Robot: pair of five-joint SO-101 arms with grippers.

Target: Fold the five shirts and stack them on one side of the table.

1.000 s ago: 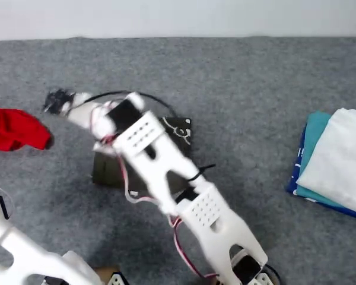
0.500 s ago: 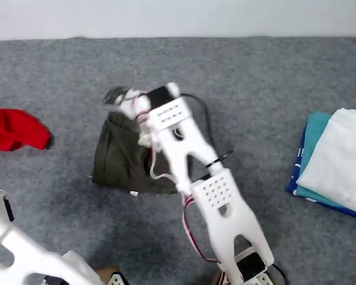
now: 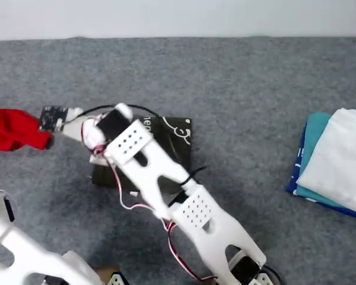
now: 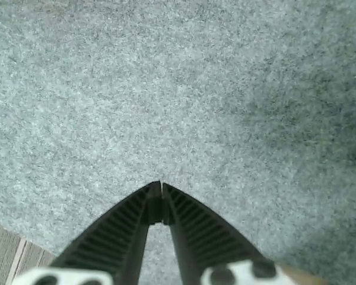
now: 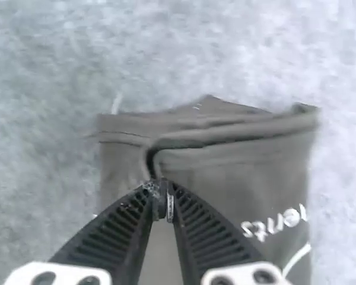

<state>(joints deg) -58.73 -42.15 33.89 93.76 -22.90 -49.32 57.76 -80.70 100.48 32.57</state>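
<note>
Grey felt-covered bench (image 3: 255,89); reference item is the dark olive folded shirt with white print (image 3: 175,139), which lies flat about mid-bench as a rough rectangle with its printed corner toward the far edge. The right arm (image 3: 190,208), white plastic with red and black wiring, runs from the near edge diagonally across the olive shirt and covers most of its middle. The arm's outer end sits past the shirt's left side in the high view. In the right wrist view the right hand (image 5: 162,205) has its ribbed black fingers pressed together, tips meeting over the olive shirt (image 5: 243,178) near a fold line. Cannot tell whether any cloth is caught between them; none is visible. A crumpled red shirt (image 3: 12,127) lies well left of the olive shirt, at the bench's left edge, unfolded, just beside the right arm's outer end. Well right of the olive shirt sits a stack of three folded shirts at the right edge: a white shirt (image 3: 338,160) on top, a teal shirt (image 3: 314,139) under it, and a blue shirt (image 3: 298,175) at the bottom showing as a thin border. The left arm (image 3: 18,249) sits at the near-left corner, well apart from the olive shirt. The left hand (image 4: 161,196) is above bare grey felt, fingers pressed together with nothing between them.
</note>
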